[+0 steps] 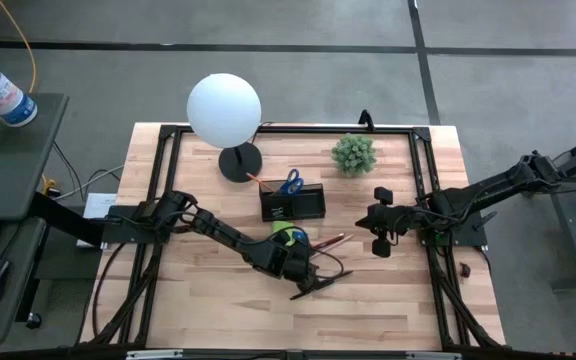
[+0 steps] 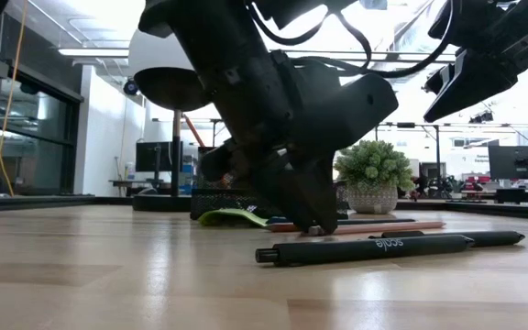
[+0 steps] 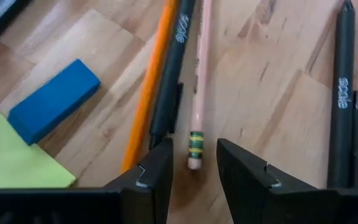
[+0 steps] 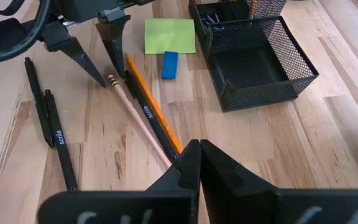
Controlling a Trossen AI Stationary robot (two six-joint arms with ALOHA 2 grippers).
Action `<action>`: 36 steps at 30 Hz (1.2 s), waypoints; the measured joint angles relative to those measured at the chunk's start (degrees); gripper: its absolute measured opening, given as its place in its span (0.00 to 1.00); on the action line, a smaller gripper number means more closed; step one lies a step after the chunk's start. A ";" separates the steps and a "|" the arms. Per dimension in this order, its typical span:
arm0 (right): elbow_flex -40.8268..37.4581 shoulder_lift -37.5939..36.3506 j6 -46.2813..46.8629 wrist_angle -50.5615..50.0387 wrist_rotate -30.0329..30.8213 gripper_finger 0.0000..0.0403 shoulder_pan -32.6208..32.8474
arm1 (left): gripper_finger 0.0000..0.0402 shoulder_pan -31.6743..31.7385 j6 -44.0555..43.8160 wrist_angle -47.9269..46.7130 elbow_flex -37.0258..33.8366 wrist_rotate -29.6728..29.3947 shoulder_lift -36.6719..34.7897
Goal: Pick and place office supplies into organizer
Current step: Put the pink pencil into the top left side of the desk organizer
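My left gripper (image 3: 194,177) is open and low over the table. Its fingers stand on either side of the eraser end of a pale pencil (image 3: 199,93) without touching it. An orange pencil (image 3: 148,93) and a black pen (image 3: 174,74) lie alongside that pencil. A blue block (image 3: 55,99) and a lime-green sticky pad (image 3: 11,168) lie beyond them, and two more black pens (image 3: 344,93) lie on the other side. The black mesh organizer (image 1: 293,203) stands behind, with blue-handled scissors (image 1: 290,183) in it. My right gripper (image 4: 197,149) hangs shut above the table's right side.
A white globe lamp (image 1: 224,110) on a round black base (image 1: 240,162) and a small potted plant (image 1: 353,153) stand at the table's far side. A black frame rail (image 1: 428,190) runs along the right. Bare wood lies at the near edge.
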 joint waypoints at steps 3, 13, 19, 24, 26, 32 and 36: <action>-0.02 0.00 0.00 0.00 0.00 0.00 -0.02 | 0.28 0.00 1.49 -0.17 -0.02 1.00 0.00; -0.02 0.00 0.00 0.00 -0.22 0.00 -0.01 | 0.28 0.04 1.80 0.46 -1.57 3.07 -0.35; -0.02 0.00 0.00 -0.02 -0.22 0.00 -0.02 | 0.28 0.07 1.74 0.38 -1.62 4.17 -0.35; -0.04 0.00 0.00 -0.02 -0.22 0.00 0.00 | 0.24 0.11 1.58 0.04 -1.65 5.35 -0.35; -0.04 0.00 0.00 -0.02 -0.22 0.00 0.00 | 0.20 0.11 1.58 -0.16 -1.66 5.54 -0.35; -0.04 0.00 0.00 -0.02 -0.22 0.00 -0.02 | 0.06 0.15 2.89 -0.48 -1.73 6.55 -0.57; -0.04 0.00 0.00 -0.03 -0.22 0.00 -0.02 | 0.02 0.15 2.69 -0.96 -1.68 8.47 -0.59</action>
